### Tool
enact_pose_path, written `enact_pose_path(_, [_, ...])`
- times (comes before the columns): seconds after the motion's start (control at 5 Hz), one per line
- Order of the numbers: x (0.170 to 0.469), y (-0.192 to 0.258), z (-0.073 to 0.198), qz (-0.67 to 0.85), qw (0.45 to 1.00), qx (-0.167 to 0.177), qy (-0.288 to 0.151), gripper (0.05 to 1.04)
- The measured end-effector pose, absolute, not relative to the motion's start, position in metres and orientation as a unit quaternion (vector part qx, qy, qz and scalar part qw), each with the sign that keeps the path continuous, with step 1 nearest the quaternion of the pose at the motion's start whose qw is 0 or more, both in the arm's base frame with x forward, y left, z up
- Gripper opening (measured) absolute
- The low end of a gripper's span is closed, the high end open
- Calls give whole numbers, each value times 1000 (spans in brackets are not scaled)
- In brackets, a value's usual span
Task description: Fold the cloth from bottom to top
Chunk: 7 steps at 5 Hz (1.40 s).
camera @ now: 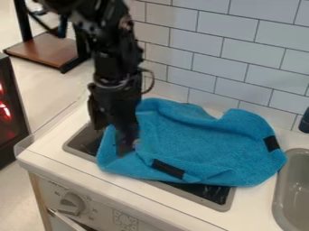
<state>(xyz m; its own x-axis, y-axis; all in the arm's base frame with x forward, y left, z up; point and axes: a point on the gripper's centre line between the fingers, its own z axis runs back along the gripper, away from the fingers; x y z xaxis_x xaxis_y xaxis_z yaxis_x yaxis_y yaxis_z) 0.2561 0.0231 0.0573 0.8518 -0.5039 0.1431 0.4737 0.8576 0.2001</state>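
The gripper hangs down over the left part of the blue cloth, its tip low against the fabric. How its fingers stand is hard to make out. The cloth lies rumpled across the stove top, with raised folds along its back edge near the tiled wall. One black patch shows near the cloth's front edge, and another black patch is at its right side. The arm covers part of the cloth's left edge.
Under the cloth, the dark stove top shows at the front and left. A grey sink is at the right, with a dark object behind it. The tiled wall rises behind; a knob sits on the front panel.
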Motion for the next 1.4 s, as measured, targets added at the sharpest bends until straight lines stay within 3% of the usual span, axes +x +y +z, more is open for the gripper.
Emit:
enact_pose_path(0.4, [247, -9, 36, -455, 886, 74, -46, 999])
enact_pose_path(0.8, [256, -38, 24, -516, 854, 52, -36, 1000])
enact_pose_path(1.4, [279, -42, 4, -513, 857, 55, -20, 999])
